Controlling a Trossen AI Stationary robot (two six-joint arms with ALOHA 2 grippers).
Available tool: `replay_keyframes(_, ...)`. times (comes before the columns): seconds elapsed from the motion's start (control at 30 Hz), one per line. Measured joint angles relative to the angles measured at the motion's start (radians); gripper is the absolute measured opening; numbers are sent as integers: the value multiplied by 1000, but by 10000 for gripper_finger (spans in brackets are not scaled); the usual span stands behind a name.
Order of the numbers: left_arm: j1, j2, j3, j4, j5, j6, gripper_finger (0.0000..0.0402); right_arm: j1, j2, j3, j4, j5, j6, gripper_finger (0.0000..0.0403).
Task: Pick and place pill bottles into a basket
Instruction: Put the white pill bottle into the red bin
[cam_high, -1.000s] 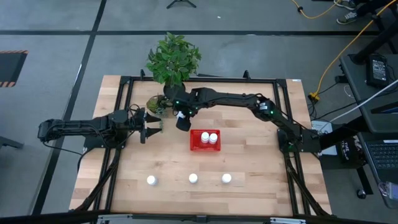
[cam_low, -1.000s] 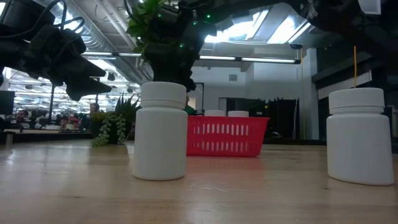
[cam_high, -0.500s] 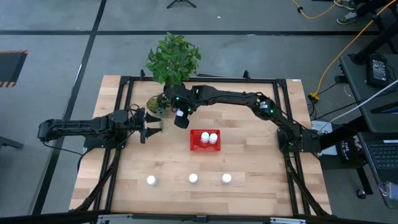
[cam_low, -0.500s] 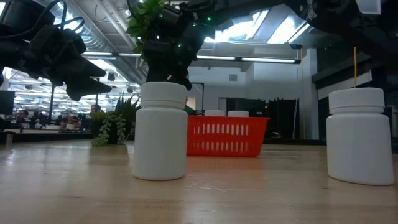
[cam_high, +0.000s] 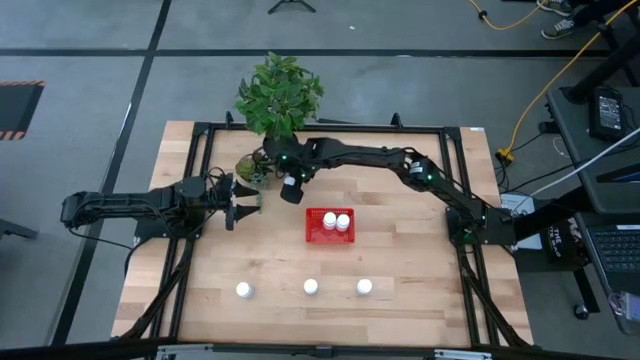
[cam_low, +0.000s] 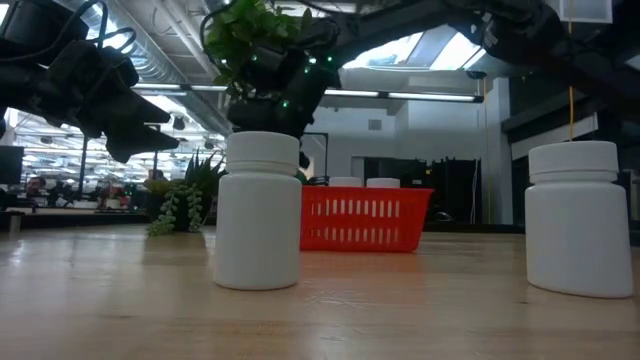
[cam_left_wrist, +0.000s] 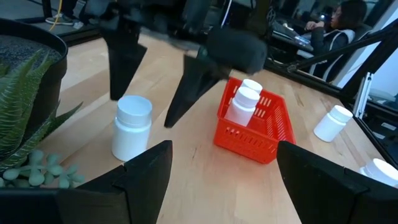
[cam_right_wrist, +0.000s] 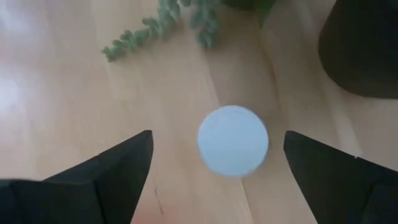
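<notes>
A white pill bottle (cam_right_wrist: 233, 140) stands upright on the wooden table by the plant pot. It also shows in the left wrist view (cam_left_wrist: 132, 127). My right gripper (cam_high: 290, 190) hangs open above it, pointing down, with a finger on either side and touching nothing. It hides this bottle in the high view. The red basket (cam_high: 330, 226) sits mid-table with two bottles (cam_high: 336, 221) standing in it. Three more bottles (cam_high: 311, 287) stand in a row near the front edge. My left gripper (cam_high: 248, 205) is open and empty, left of the right gripper.
A black plant pot (cam_right_wrist: 364, 43) with a leafy plant (cam_high: 280, 95) stands at the table's far edge, close behind the right gripper. Trailing green sprigs (cam_right_wrist: 168, 25) lie on the wood beside the bottle. A person (cam_left_wrist: 339, 25) sits beyond the table.
My right gripper has moved a little toward the table's far edge and the plant pot, staying open above the bottle. The bottles and the basket have kept their places.
</notes>
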Motion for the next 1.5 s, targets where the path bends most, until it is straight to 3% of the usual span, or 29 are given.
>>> replay_keyframes(0.53,0,0,0,0,-2,-17,281,-17,12,0,24,38,-43,361)
replay_keyframes(1.13,0,0,0,0,-3,-19,281,-19,39,0,41,24,-47,325)
replay_keyframes(1.5,0,0,0,0,0,-37,281,-18,43,0,45,23,-45,323)
